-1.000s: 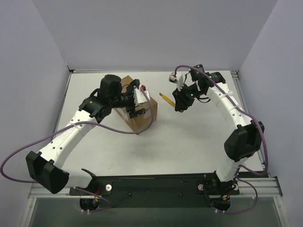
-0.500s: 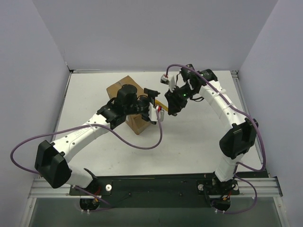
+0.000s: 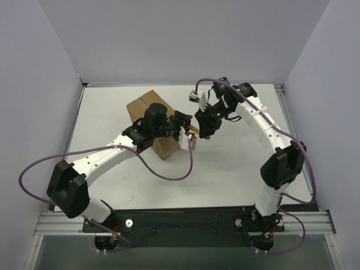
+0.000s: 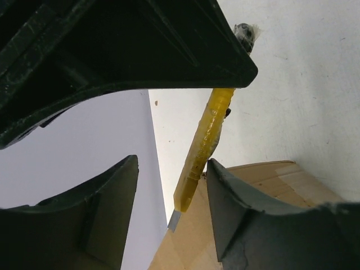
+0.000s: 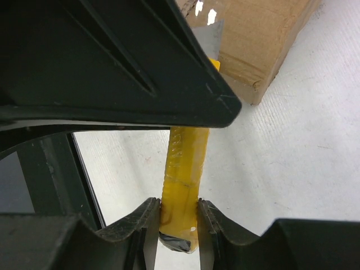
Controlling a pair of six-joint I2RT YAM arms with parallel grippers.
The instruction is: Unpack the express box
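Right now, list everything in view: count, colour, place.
express box: one, brown cardboard, left of the table's centre, partly under the left arm.
utility knife: one, yellow with a grey blade, blade end by the box.
table: one, white, under everything.
cables: two, purple, looping along the arms.
left gripper: one, black, open, fingers either side of the knife's blade end.
right gripper: one, black, shut on the knife's handle.

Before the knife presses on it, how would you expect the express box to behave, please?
Probably stiff: the express box is corrugated cardboard with crisp edges. Likely light for its size, so it may slide on the smooth table.
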